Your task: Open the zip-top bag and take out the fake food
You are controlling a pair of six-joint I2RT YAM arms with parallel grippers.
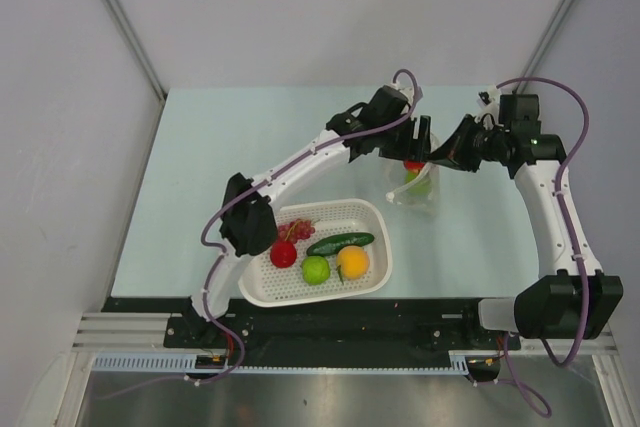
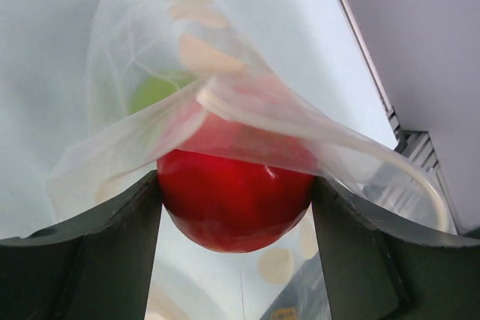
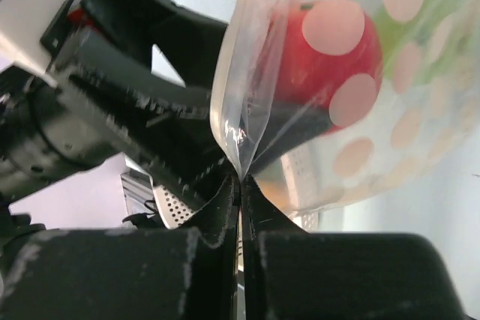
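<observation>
The zip-top bag (image 1: 418, 192) is clear with pale dots and stands on the table right of the basket. Its mouth is open. My left gripper (image 1: 415, 150) reaches into the mouth and is shut on a red round fruit (image 2: 236, 204), which sits between the two dark fingers (image 2: 112, 249) with the bag's rim draped over it. A green fruit (image 2: 154, 91) lies deeper in the bag. My right gripper (image 3: 241, 181) is shut on the bag's edge (image 3: 238, 136). The red fruit (image 3: 322, 50) shows through the bag wall in the right wrist view.
A white perforated basket (image 1: 375, 277) sits at the near middle of the table. It holds a red fruit (image 1: 283, 254), a green one (image 1: 316, 269), an orange one (image 1: 352, 262), a dark green cucumber (image 1: 340, 243) and small red berries (image 1: 299, 229). The left arm's elbow hangs over its left rim.
</observation>
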